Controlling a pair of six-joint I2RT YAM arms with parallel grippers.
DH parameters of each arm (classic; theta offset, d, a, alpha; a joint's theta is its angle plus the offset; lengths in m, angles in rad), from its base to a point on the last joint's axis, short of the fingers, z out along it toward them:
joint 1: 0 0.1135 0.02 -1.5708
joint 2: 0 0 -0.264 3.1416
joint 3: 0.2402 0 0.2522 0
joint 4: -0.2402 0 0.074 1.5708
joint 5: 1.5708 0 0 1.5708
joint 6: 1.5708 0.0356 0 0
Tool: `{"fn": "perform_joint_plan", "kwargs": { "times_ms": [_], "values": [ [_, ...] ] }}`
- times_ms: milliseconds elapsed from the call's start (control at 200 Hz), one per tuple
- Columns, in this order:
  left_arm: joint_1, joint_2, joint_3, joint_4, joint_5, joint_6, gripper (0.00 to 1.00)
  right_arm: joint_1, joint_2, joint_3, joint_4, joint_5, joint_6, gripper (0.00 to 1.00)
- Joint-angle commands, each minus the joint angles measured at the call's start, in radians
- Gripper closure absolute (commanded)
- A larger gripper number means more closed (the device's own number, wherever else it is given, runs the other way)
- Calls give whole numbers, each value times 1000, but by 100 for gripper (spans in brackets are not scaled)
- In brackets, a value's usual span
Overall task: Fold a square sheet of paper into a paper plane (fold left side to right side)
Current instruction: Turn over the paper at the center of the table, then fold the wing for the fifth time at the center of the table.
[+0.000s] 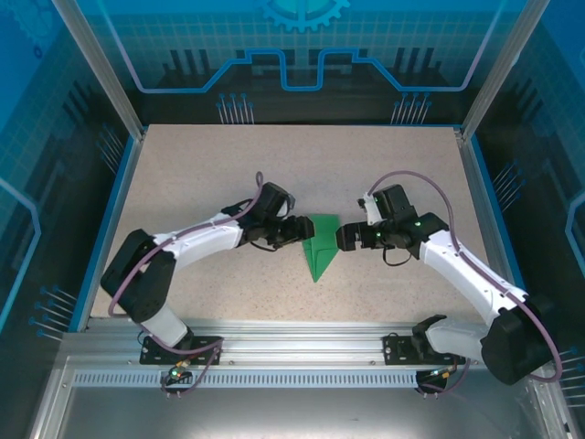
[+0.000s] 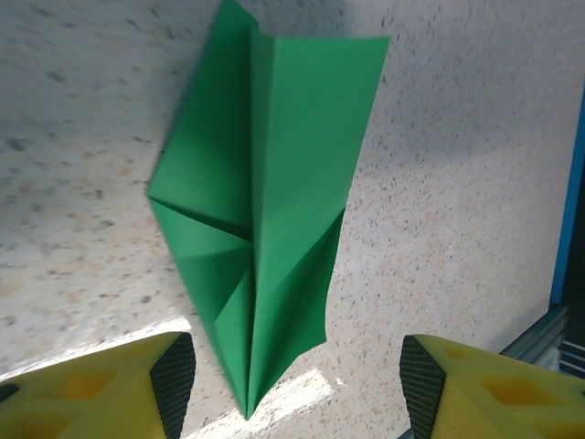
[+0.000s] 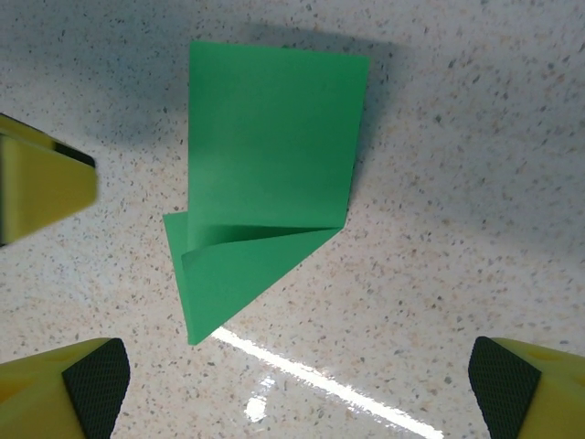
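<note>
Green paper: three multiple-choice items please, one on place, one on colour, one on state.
1. Where does the paper lie?
A. On the table between the left gripper and the right gripper
B. Lifted in the left gripper's grasp
C. Far to the right of both grippers

2. What colour is it?
A. White
B. Green
C. Red

3. What state is it in?
A. Flat, unfolded square
B. Crumpled ball
C. Folded, tapering to a point

Key:
1 A, the top view shows it between the two grippers.
2 B, it is bright green in every view.
3 C, the wrist views show creases and layered flaps narrowing to a point.
</note>
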Motion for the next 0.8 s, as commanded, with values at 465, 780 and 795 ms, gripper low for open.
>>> {"fn": "perform_joint_plan", "kwargs": {
  "times_ms": [465,780,795],
  "values": [
    [-95,230,136,-40,-8,-10,40,-109,-65,-110,47,-134,24,0],
    [-93,142,180,-189,-127,73,40,-124,-58,-120,50,-140,21,1],
    [-93,137,181,-197,-137,76,40,-124,-57,-121,51,-140,21,1]
  ]
}}
